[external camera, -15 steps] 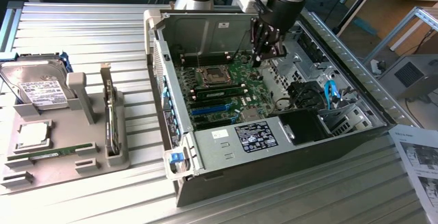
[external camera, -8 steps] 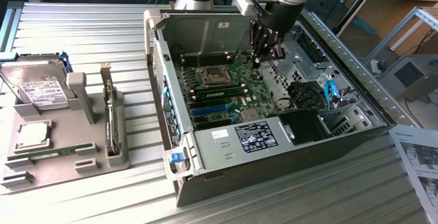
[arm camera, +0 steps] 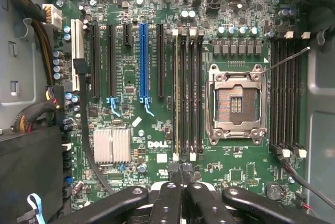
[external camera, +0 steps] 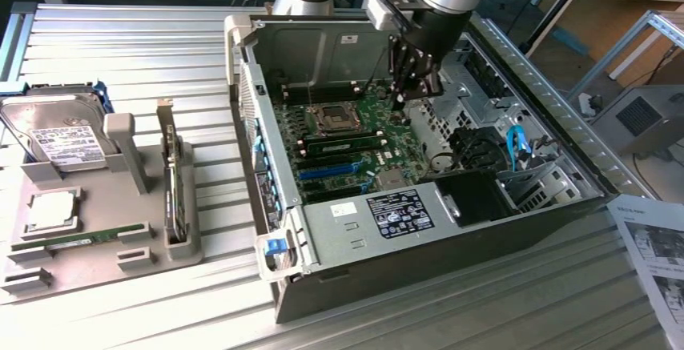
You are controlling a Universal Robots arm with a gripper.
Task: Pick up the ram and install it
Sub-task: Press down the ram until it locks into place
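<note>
- The ram is a thin green stick. It stands on edge in the bank of long slots next to the socket on the motherboard.
- A second green stick stands on edge on the grey tray, well apart from the case.
- Case walls ring the board. A blue cable and black parts crowd the exterior view's right — above the slots the room is open.
- The gripper hangs above the board, fingers pressed together, pinching nothing that shows.
</note>
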